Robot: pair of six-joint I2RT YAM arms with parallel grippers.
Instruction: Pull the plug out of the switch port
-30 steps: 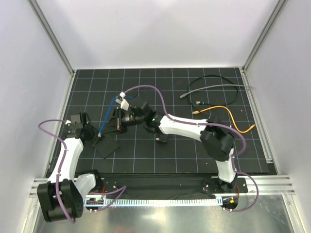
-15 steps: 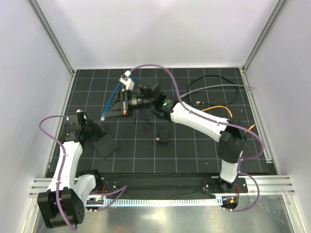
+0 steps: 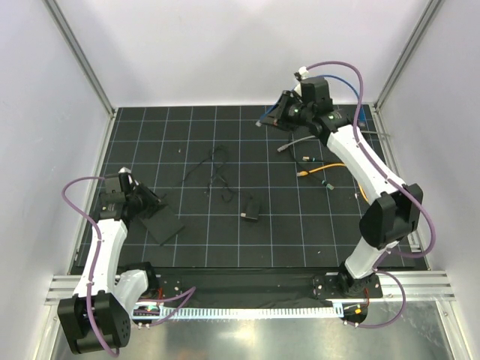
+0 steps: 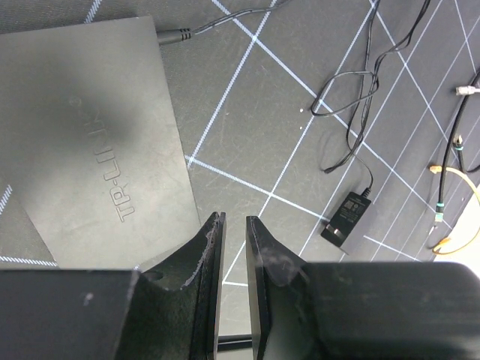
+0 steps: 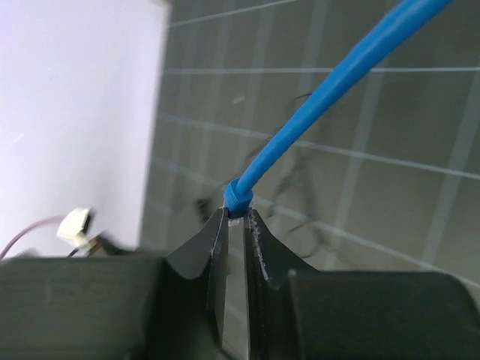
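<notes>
Plug (image 5: pixel 238 198) held aloft at the far right, well apart from the switch (image 3: pixel 163 226).

The switch lies flat on the near-left of the counter (image 3: pixel 225 240), askew to the grid. One end sits under the left end effector (image 3: pixel 154 201), so its long axis is unclear. A thin black cord (image 4: pixel 225 22) meets its far corner. The left end effector's fingers (image 4: pixel 211 247) stand a narrow slit apart, holding nothing, just above the switch's edge. The right end effector (image 5: pixel 236 217) is pressed together, pinching the plug of the blue cable (image 5: pixel 330 82).
</notes>
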